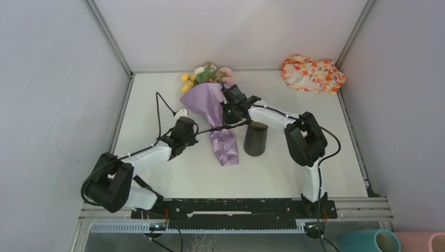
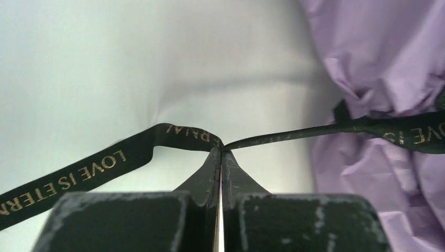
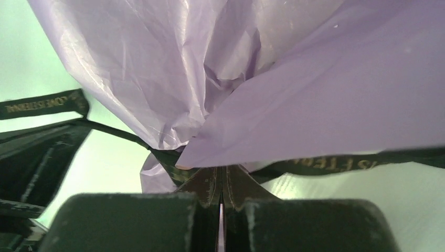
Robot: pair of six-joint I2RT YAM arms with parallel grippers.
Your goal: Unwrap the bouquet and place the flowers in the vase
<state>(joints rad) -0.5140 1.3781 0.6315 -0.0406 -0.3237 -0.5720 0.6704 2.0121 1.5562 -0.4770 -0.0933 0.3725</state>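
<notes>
The left fingers (image 2: 210, 173) are pressing together on the black, gold-lettered ribbon (image 2: 105, 163), holding it taut away from the bouquet (image 1: 202, 100), probably to loosen the tie. Just right of them the bouquet is lying on the table (image 1: 294, 173), a cone of crinkled purple paper (image 3: 157, 68) with pink, yellow and white flowers (image 1: 207, 73) showing at its far end. The right fingers (image 3: 207, 184) are pressing together at the cone's waist, seemingly pinching the ribbon to steady it. The black vase (image 1: 255, 139) is standing upright just right of them.
</notes>
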